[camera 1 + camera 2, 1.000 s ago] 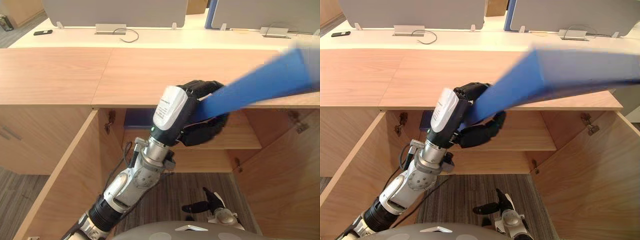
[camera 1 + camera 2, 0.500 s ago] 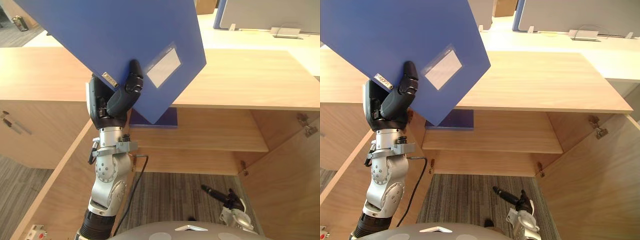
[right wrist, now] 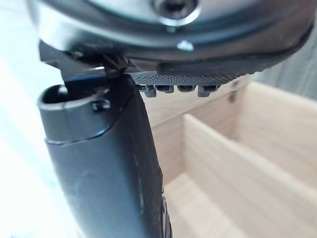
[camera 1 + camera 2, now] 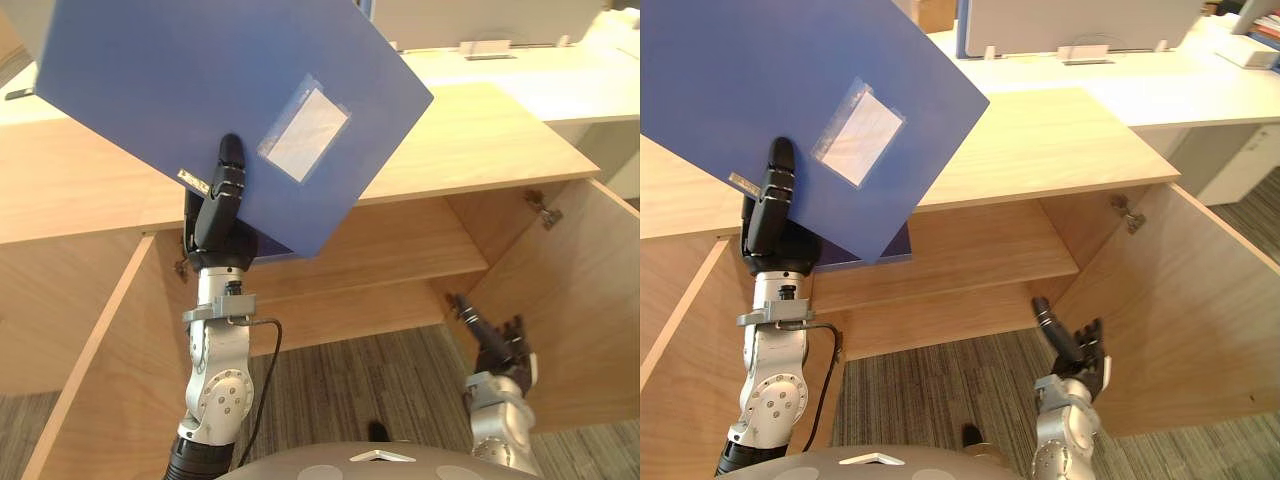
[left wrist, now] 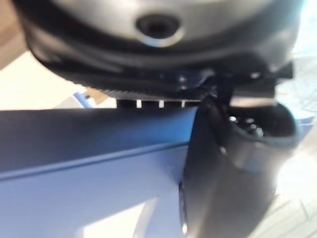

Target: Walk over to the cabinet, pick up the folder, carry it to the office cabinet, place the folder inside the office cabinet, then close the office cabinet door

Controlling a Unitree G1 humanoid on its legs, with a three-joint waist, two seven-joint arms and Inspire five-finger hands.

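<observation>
The blue folder (image 4: 200,110), with a clear label pocket on its cover, is held up flat and tilted above the wooden cabinet top (image 4: 480,140). My left hand (image 4: 218,215) is shut on its lower edge, the thumb lying up the cover and the fingers hidden behind. In the left wrist view the folder (image 5: 74,168) runs past the thumb (image 5: 233,163). My right hand (image 4: 1072,345) hangs low with straight fingers, holding nothing, just in front of the open right door (image 4: 590,300). The cabinet stands open below, with a wooden shelf (image 4: 400,250) inside.
A second blue item (image 4: 895,245) lies on the shelf behind the held folder. The left door (image 4: 100,380) swings out toward me. Behind the cabinet a white desk (image 4: 1120,90) carries grey screens. Striped carpet (image 4: 380,380) covers the floor.
The camera has swung, so the cabinet looks skewed. The folder stays raised in my left hand, tilted a little more. My right hand has risen toward the right door.
</observation>
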